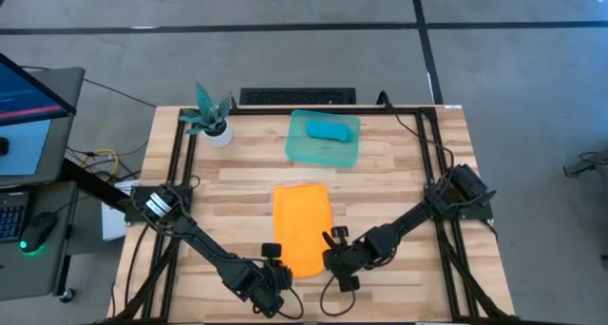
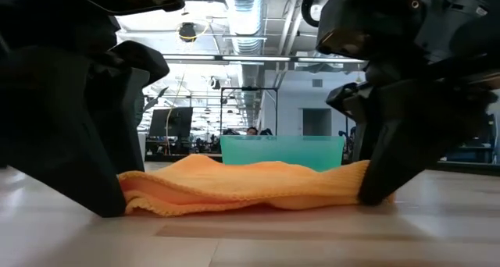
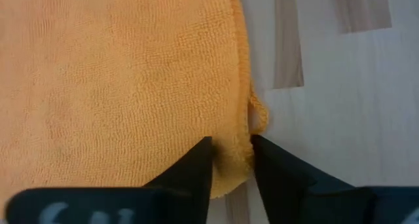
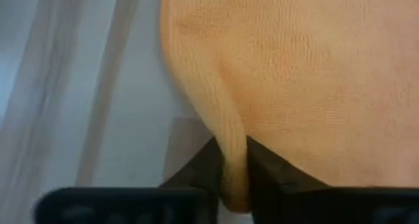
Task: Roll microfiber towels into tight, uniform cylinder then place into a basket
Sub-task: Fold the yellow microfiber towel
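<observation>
Nearest you, at the table's front edge, both claws sit on the near end of the orange towel (image 1: 303, 227); your left gripper (image 3: 230, 165) pinches the towel's near left corner, a fold of cloth caught between its two dark fingers; your right gripper (image 4: 234, 175) pinches the near right corner, its fingers pressed tight on a raised ridge of orange cloth. In the low view the towel's front edge bunches up in soft folds between the two claws, resting on the wooden table (image 1: 418, 182); the rest of it lies flat, stretching away toward the middle of the table. Farther back stands the basket (image 1: 299, 150), well apart from the orange towel; inside it lies the turquoise towel (image 1: 330, 128), rolled. Beside the basket, at the far left corner, stands a small white pot with a teal plant (image 1: 215, 125).
</observation>
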Robot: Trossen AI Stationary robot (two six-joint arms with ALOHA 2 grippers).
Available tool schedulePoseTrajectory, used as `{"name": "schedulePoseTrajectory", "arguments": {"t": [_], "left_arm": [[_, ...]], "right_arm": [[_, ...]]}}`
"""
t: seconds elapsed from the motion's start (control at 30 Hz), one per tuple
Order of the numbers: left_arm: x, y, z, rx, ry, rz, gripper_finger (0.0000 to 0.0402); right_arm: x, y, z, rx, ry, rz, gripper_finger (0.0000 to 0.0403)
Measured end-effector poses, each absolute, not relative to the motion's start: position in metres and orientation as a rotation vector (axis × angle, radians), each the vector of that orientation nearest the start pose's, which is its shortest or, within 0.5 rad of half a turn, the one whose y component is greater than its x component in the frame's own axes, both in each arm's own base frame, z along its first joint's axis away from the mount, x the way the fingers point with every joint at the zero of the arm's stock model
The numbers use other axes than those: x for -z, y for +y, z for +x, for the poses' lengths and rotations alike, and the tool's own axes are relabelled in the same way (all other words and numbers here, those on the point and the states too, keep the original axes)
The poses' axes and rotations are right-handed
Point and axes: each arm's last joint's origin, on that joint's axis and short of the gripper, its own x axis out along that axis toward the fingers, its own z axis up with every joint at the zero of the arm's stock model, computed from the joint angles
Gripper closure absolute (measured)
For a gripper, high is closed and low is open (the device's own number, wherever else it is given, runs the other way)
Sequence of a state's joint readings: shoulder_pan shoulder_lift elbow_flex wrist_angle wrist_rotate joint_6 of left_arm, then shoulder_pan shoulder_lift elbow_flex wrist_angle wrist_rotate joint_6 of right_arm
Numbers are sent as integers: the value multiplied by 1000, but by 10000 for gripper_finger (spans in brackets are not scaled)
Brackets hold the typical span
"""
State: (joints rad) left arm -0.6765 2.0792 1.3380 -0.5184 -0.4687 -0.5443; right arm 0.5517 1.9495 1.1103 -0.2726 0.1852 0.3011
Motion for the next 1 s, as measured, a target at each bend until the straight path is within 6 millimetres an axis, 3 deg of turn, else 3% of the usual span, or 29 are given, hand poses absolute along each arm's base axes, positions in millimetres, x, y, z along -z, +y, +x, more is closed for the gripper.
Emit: {"name": "schedulePoseTrajectory", "arguments": {"t": [0.17,0.3,0.6,1.0], "left_arm": [[-123,-239,320,-100,1041,213,361],[-123,-242,319,-77,1027,277,396],[-130,-249,318,-88,1013,314,399],[-157,-268,317,-113,954,362,400]], "right_arm": [[-121,189,317,-177,1064,-144,389],[-120,189,317,-189,1060,-161,379],[-128,198,314,-240,1096,-176,394],[-168,240,310,-321,1089,-235,395]]}}
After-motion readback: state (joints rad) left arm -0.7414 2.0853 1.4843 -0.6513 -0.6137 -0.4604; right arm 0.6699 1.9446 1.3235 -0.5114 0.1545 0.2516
